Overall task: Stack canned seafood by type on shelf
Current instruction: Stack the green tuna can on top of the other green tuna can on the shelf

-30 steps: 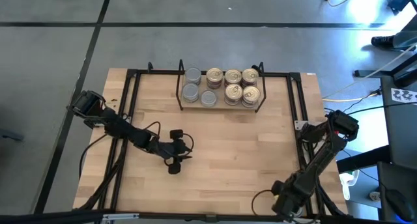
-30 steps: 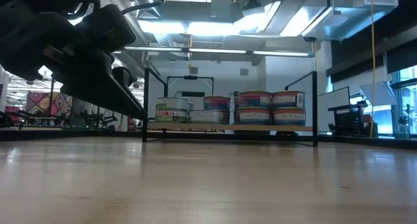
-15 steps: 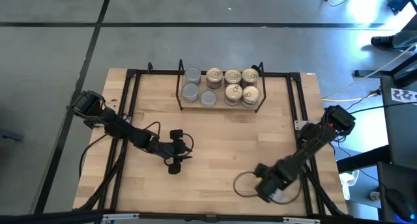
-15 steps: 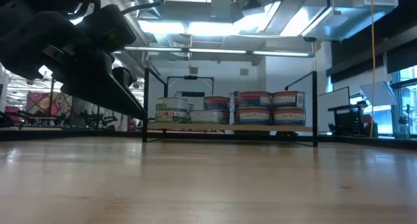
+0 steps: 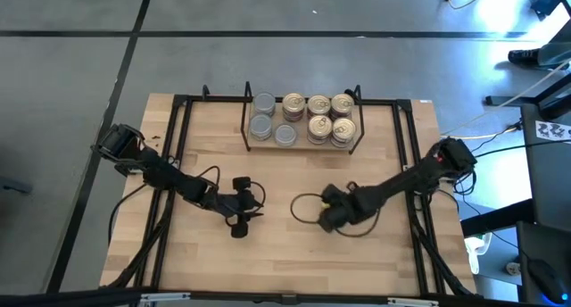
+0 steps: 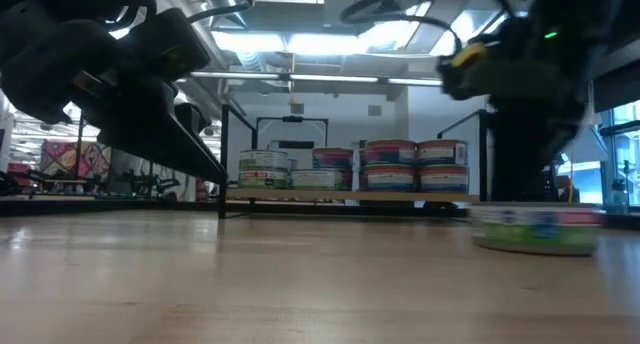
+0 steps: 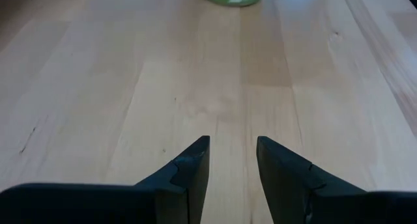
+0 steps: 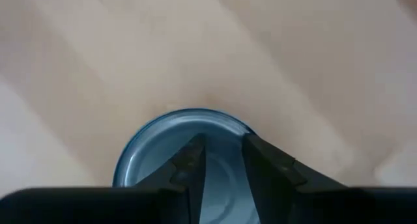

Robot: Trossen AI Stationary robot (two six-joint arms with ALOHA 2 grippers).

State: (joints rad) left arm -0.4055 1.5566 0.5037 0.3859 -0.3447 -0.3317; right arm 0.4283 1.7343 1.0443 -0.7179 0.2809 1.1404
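The shelf (image 5: 303,145) stands at the table's far edge. It holds several tins, silver-grey tops (image 5: 261,124) on its left and gold lids (image 5: 319,126) on its right, stacked in the low view (image 6: 390,166). My right gripper (image 5: 328,218) is over the table's middle, pointing steeply down, shut on a green-labelled can (image 6: 537,229) with a silver-grey top (image 8: 153,152). My left gripper (image 5: 239,222) waits open left of it, its fingers (image 7: 195,160) bare over the wood. My right gripper comes at the can from above, slanting steeply down. Its two fingers (image 8: 189,160) stand close together over the can's top (image 8: 215,123), one inside the rim, the other at its edge. Which part of the top they have is hidden by the fingers. The can sits level at table height; whether it touches the wood I cannot tell.
Black frame rails run along the table's left (image 5: 177,164) and right (image 5: 412,155) sides. A cable loop (image 5: 303,209) hangs beside my right gripper. Bare wood (image 5: 303,178) lies between the grippers and the shelf.
My right gripper has swung from the table's near right corner toward its middle and tipped to point more steeply down. The green-labelled can has come into the low view with it. The tins on the shelf have not moved.
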